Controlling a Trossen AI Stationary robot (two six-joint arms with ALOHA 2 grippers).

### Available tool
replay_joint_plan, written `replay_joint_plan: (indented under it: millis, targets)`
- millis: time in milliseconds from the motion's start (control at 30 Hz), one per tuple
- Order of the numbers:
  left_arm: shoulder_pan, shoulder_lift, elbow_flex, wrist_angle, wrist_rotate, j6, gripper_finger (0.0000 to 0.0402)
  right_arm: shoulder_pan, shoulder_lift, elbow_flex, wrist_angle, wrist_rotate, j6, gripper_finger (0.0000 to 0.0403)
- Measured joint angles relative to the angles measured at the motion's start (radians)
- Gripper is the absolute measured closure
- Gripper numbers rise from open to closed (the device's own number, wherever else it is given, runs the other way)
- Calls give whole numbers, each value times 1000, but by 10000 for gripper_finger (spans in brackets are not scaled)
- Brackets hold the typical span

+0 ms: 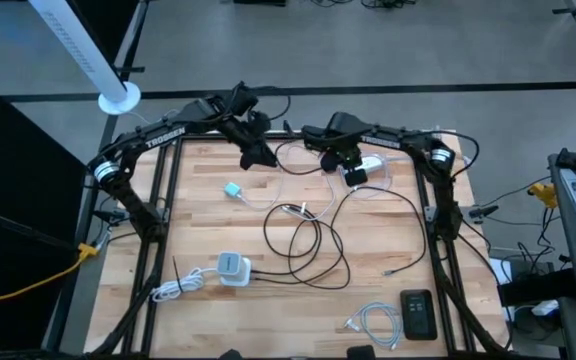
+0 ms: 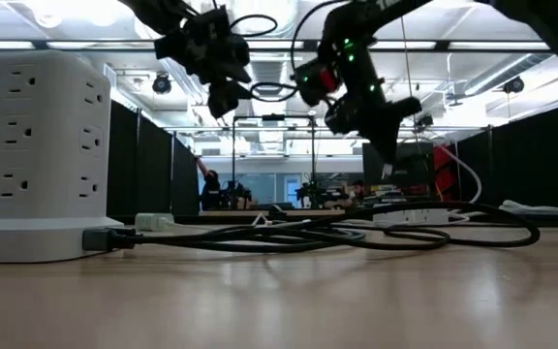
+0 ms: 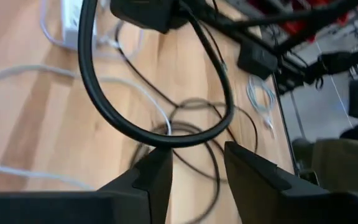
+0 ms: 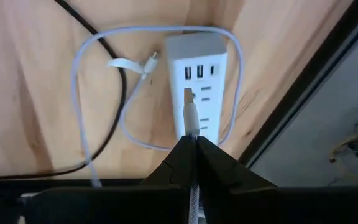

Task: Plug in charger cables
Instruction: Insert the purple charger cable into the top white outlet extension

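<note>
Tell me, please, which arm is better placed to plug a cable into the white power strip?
The right: its gripper already pinches a white cable's plug directly over the power strip. The left gripper is open, empty.

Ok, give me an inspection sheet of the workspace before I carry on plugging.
Surface: wooden table, no spills seen.
Job's things: white cable plug held just above the white power strip; long black cable looped mid-table; coiled white cable near the front edge.
Clutter: black phone-like device, white adapter, small teal item.
Grippers: right end effector shut on the plug; left end effector open, raised at the table's far side.
Cables: black loop crosses in front of the left fingers.
Surroundings: white outlet tower; room beyond.
</note>
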Motion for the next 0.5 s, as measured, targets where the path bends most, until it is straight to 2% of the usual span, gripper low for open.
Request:
replay_joint_plan:
  millis: [333,500]
  targets:
    - [-20,-62,0,-240,-2,112,292,5,89,-10,17,47,-14,403]
    - [-20,-105,-7,-292,-25,130,292,6,106,-10,21,59,-22,403]
